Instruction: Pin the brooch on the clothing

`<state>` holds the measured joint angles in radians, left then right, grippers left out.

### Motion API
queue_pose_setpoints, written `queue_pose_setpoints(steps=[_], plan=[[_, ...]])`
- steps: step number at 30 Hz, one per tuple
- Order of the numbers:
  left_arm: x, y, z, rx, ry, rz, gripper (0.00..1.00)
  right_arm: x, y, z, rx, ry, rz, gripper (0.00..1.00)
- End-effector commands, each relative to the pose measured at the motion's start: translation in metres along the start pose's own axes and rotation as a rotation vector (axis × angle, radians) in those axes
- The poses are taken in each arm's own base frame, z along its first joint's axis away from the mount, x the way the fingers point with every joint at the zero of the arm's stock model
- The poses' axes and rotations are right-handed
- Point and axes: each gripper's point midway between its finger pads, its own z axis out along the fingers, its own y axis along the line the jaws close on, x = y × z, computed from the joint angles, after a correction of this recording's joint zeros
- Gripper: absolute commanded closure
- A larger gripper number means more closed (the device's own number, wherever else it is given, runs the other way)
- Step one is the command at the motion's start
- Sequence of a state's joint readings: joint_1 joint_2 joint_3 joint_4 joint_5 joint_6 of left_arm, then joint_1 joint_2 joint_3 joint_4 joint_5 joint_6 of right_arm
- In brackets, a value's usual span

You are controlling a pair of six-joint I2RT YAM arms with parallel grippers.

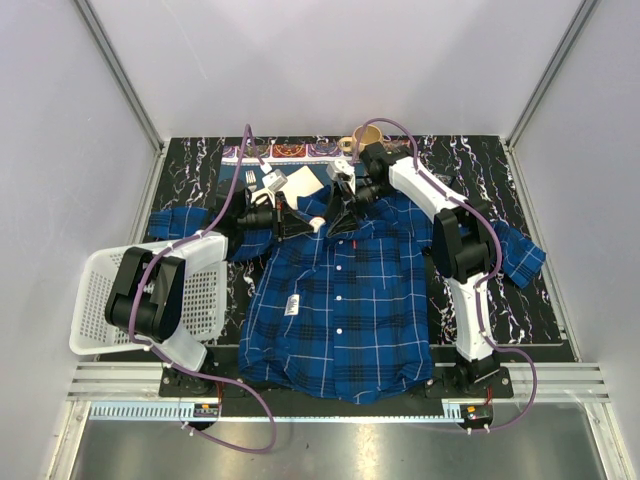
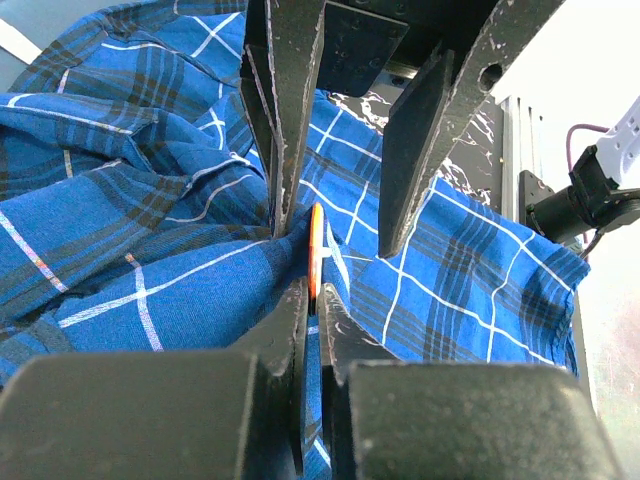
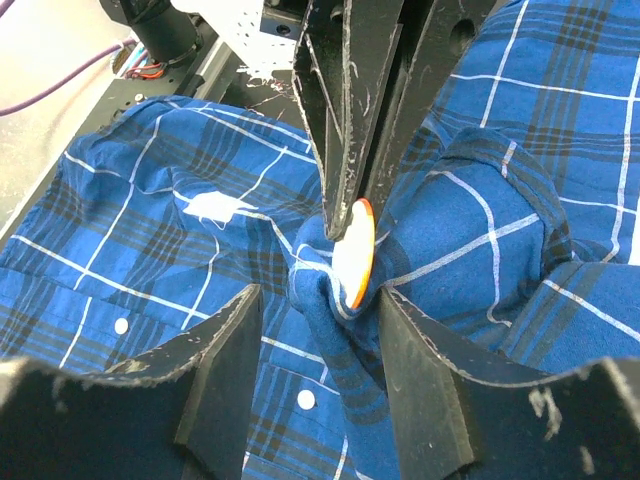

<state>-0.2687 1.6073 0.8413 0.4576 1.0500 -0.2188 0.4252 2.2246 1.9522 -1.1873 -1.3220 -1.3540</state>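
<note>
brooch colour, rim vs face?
The brooch has an orange rim and a pale, whitish face. It shows best in the right wrist view.

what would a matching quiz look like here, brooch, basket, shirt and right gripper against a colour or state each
Things:
1 brooch
2 basket
3 shirt
4 right gripper

Descriptions:
a blue plaid
b open, straddling a bunched fold
c white mesh
d orange-rimmed, pinched by the left gripper

Pairs: 1-d, 2-c, 3-a, 4-b
</note>
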Motion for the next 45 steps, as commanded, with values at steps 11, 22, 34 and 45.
queue_pose_setpoints(steps=[11,22,34,45], plan=[[-0.023,0.000,0.002,0.012,-0.045,0.073,1.00,-0.037,-0.002,0.003,0.049,-0.002,-0.031,0.54],[-0.023,0.001,0.002,0.005,-0.046,0.065,1.00,-0.041,-0.007,0.003,0.081,-0.003,-0.020,0.53],[-0.022,0.000,0.002,0.002,-0.047,0.051,1.00,-0.038,-0.006,0.004,0.127,0.009,-0.060,0.46],[-0.022,0.001,0.003,0.005,-0.046,0.050,1.00,-0.042,-0.018,0.005,0.172,0.012,-0.053,0.58]])
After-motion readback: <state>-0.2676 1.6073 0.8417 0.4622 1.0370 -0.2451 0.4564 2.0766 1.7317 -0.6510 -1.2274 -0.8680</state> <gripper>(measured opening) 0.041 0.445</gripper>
